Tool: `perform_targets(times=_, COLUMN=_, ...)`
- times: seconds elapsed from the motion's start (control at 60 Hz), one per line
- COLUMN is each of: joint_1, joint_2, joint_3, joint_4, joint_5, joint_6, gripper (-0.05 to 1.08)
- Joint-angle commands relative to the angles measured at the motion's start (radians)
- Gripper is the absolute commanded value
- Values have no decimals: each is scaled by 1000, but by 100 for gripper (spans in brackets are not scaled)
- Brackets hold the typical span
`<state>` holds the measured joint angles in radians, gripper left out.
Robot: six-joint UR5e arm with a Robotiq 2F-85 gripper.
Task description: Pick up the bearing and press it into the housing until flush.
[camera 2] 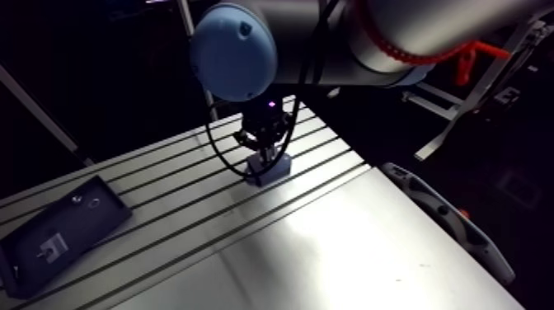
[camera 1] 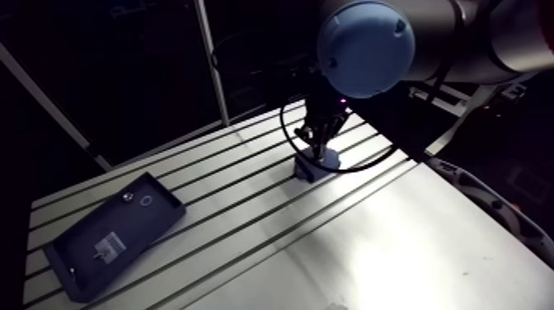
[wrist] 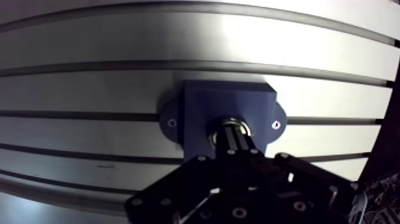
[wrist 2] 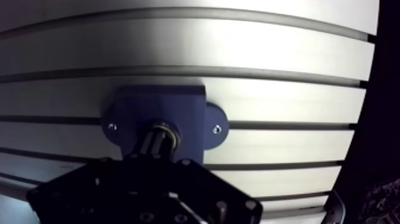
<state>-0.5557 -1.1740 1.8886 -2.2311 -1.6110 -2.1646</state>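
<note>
end effector (wrist: 236,134) sits straight over the housing (wrist: 226,98), fingers together at its bore, so access from above is blocked there. bare slotted tabletop (camera 1: 371,239) on every side of the housing, free for a side approach. only other obstacle: dark tray (camera 1: 74,260) at one tabletop end, well apart.

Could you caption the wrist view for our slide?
End effector tip at the bearing in the blue housing on the table.

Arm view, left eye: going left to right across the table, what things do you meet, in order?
Dark tray → blue housing → pale curved piece at far right. The end effector overlaps the housing, so it is left out.
</note>
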Motion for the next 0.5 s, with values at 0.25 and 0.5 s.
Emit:
perform_targets(times=0.25, joint_1=8, joint_2=0, joint_3=-1, joint_4=4, joint_5=-9, joint_6=1, gripper=107)
perform_targets(times=0.5, joint_1=6, joint_2=0, joint_3=-1, joint_4=7, joint_5=-12, joint_6=1, gripper=107)
